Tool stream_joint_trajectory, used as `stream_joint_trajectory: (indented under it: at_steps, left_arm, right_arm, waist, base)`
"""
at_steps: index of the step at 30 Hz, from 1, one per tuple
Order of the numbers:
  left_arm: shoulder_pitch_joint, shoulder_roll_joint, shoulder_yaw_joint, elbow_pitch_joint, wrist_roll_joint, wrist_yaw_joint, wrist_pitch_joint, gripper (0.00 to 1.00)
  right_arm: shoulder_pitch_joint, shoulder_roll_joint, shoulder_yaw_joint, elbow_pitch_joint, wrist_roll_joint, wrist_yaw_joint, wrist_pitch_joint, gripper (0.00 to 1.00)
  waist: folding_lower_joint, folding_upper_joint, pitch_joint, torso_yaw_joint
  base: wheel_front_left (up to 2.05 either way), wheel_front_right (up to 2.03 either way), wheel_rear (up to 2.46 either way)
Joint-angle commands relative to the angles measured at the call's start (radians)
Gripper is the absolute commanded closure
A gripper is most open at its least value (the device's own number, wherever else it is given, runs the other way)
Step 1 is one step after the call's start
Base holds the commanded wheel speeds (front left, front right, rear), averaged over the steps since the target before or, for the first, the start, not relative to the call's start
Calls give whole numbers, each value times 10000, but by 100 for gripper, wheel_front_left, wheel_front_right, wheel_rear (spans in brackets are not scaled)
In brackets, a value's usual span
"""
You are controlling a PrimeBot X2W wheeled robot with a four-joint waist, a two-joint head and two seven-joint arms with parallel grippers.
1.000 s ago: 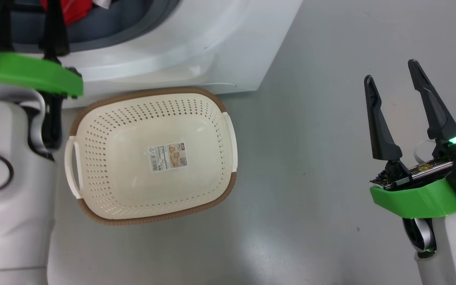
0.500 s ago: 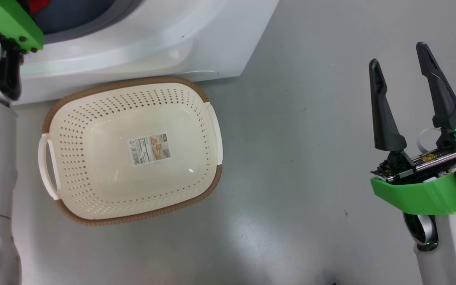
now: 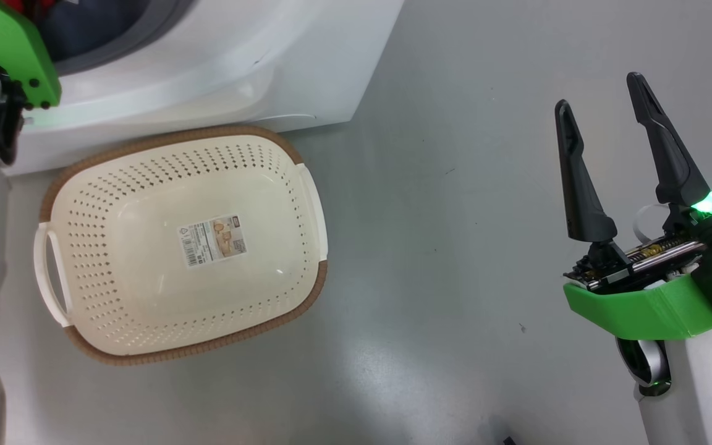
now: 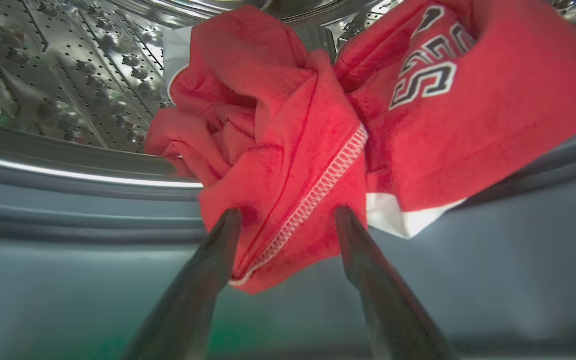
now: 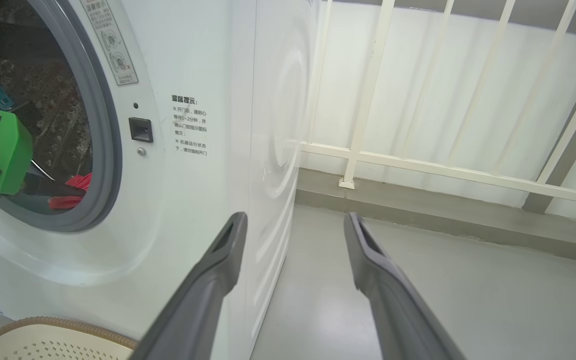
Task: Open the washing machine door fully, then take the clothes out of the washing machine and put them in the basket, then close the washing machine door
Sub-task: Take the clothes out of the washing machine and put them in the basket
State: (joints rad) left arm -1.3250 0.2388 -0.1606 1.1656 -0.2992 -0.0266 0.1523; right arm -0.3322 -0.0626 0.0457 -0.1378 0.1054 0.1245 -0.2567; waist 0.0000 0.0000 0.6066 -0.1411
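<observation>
The clothes (image 4: 288, 150), a bunch of bright red fabric garments with white zigzag stitching, white trim and printed lettering, lie at the front of the perforated steel drum (image 4: 68, 75) of the big white front-loading washing machine (image 3: 207, 68), spilling onto its grey rubber ring (image 4: 68, 225). We judge the step in hand to be taking them out. The left gripper (image 4: 287, 215) reaches into the machine's mouth with its two dark fingers spread wide either side of a stitched fold, and nothing is clamped yet. The next move, as we read it, calls for closing on that fold, lifting it clear of the ring and carrying it to the small cream plastic basket (image 3: 177, 135) with perforated sides and a brown woven-look rim. The basket stands on the grey floor (image 3: 455, 247) against the machine's front, with no clothes in it so far. The right gripper (image 3: 599, 93) hangs well apart over the floor, jaws wide and holding nothing. The cloth looks soft and crumpled, so we think one pinch may drag several pieces.
</observation>
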Motion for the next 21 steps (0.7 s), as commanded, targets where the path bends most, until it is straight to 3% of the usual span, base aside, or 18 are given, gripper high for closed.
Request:
stream_joint_trajectory:
  at_steps: [1, 17, 19, 20, 21]
  left_arm:
    - [-196, 572, 49, -147, 142, 77, -38, 0]
    - [-490, 1001, -557, 495, 588, 601, -436, 0]
    - [-496, 991, -592, 552, 572, 581, -424, 81]
    - [-504, 989, -626, 573, 580, 557, -419, 100]
    - [-518, 993, -652, 596, 581, 546, -409, 100]
  right_arm:
    - [13, 24, 225, -238, 63, 62, -51, 0]
    - [-16, 88, 354, -296, 265, 62, -51, 0]
    - [-10, 92, 373, -299, 276, 62, -51, 0]
    - [-9, 93, 376, -301, 283, 62, -51, 0]
    - [-10, 94, 374, -304, 286, 62, -51, 0]
  waist:
    - [0, 0, 25, -46]
    - [0, 0, 212, -331]
    - [0, 0, 217, -328]
    - [0, 0, 219, -327]
    - [0, 0, 223, -326]
  base:
    - [0, 0, 0]
    - [0, 0, 0]
    - [0, 0, 0]
    - [0, 0, 0]
    - [0, 0, 0]
